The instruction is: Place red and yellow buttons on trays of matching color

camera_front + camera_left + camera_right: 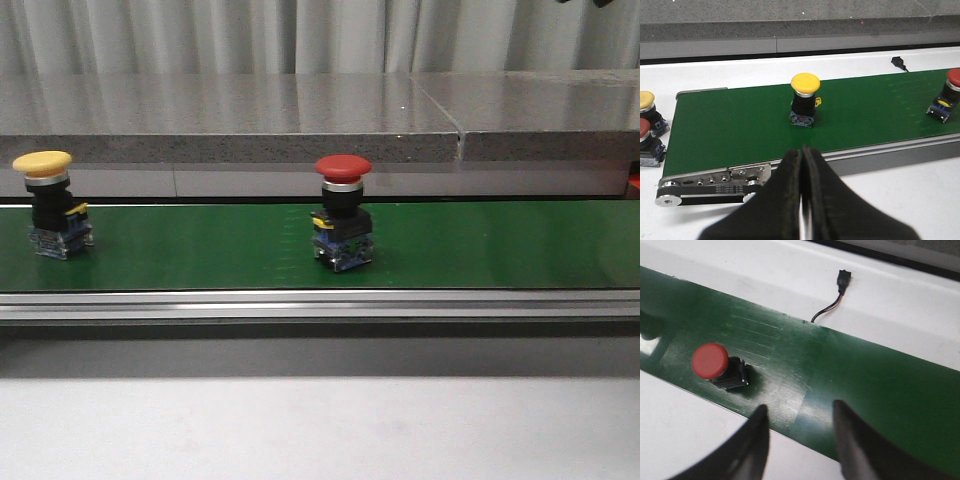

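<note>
A yellow button (45, 200) stands upright at the left end of the green belt (200, 250), and a red button (342, 215) stands near the belt's middle. In the left wrist view my left gripper (801, 150) is shut on nothing, hovering over the belt's near rail in front of the yellow button (804, 100); the red button (949, 97) sits at the frame's edge. My right gripper (800, 406) is open and empty above the belt's near edge, with the red button (715, 365) off to one side. The trays are out of view, but for a sliver of the red one at the right edge of the front view.
Another yellow button (646, 107) and another red button (645, 142) stand on the white table beyond the belt's end. A small cable connector (842, 277) lies behind the belt. A grey stone ledge (230, 120) runs along the back.
</note>
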Controlling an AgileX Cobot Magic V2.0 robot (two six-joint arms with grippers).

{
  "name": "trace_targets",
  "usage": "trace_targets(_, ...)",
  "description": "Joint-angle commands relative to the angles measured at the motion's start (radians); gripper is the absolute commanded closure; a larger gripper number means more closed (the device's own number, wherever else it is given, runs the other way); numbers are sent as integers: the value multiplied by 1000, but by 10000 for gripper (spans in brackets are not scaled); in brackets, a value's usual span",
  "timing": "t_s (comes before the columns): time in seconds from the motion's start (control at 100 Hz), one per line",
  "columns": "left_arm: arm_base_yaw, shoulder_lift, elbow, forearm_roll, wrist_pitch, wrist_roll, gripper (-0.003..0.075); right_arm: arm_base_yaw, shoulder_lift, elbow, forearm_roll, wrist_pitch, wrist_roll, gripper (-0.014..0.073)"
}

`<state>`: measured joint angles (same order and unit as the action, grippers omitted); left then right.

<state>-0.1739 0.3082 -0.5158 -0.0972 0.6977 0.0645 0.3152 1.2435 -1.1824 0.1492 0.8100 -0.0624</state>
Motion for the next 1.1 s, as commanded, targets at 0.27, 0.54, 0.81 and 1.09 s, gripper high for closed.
trace_targets(0.27,-7,9,-25,-9,-73,-11,741,78,220,-269,12,172,-66,-41)
trace_targets(0.54,-7,9,-25,-9,-73,-11,741,128,367,-370,12,285,-138,-41)
trace_targets(0.81,-7,9,-25,-9,-73,-11,741,130,466,-373,13,280,-144,-39)
trace_targets(1.09,-7,9,-25,-9,-73,-11,741,130,513,-373,13,247,-146,224)
